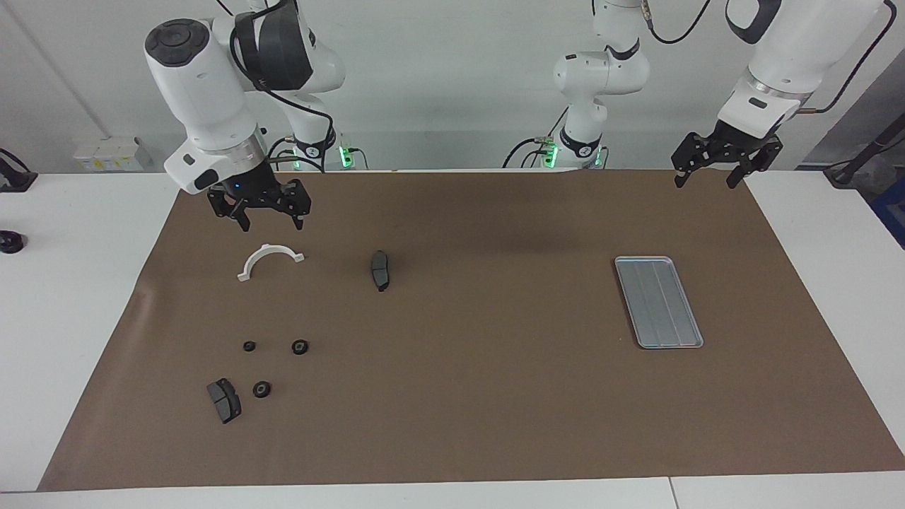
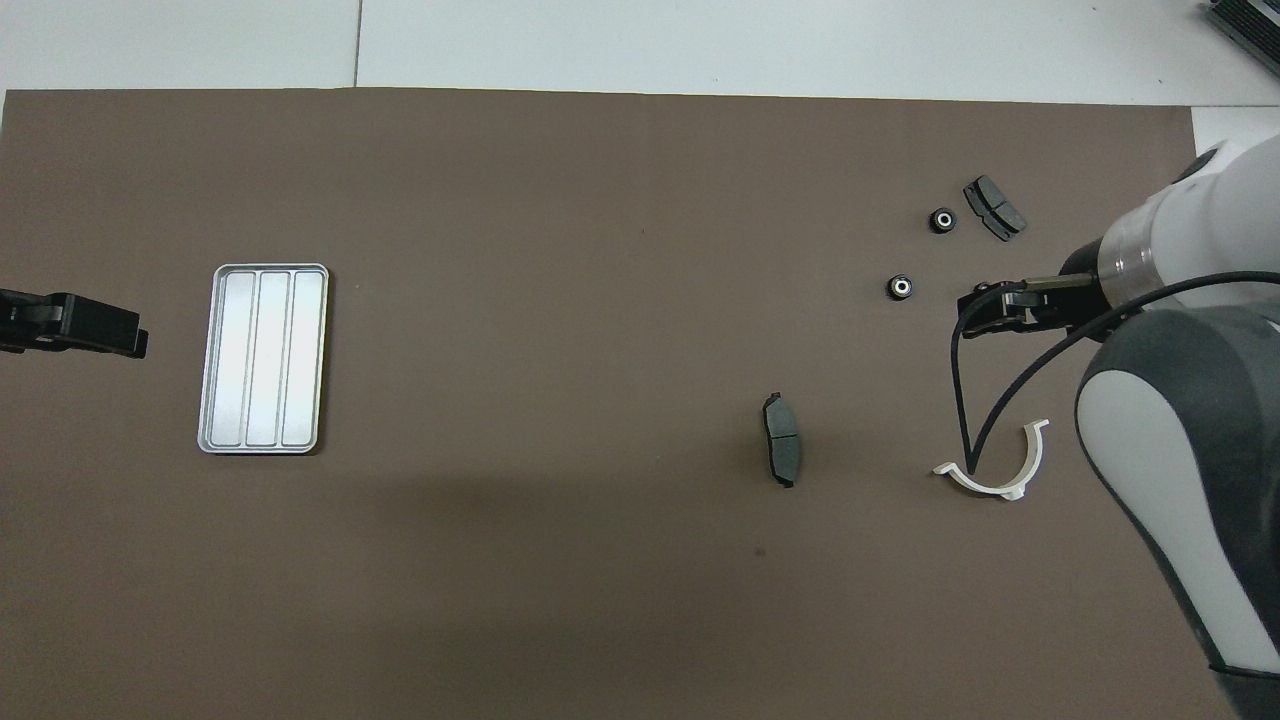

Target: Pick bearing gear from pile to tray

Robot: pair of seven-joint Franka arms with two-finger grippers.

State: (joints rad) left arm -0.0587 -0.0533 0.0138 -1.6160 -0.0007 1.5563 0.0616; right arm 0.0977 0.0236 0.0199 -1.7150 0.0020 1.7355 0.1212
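Three small black round bearing gears [image 1: 249,346] [image 1: 300,347] [image 1: 261,389] lie apart on the brown mat toward the right arm's end. Only two gears [image 2: 942,220] [image 2: 900,287] show in the overhead view; the right arm hides the third. The silver ridged tray [image 1: 657,302] [image 2: 263,358] lies empty toward the left arm's end. My right gripper [image 1: 270,223] [image 2: 985,310] is open and empty, raised over the mat by the gears. My left gripper [image 1: 708,181] [image 2: 130,340] is open and empty, raised beside the tray at the mat's edge, waiting.
A white half ring [image 1: 269,260] [image 2: 1000,465] lies nearer to the robots than the gears. One dark brake pad [image 1: 224,399] [image 2: 994,208] lies beside the farthest gear. Another pad [image 1: 380,270] [image 2: 781,452] lies toward the mat's middle.
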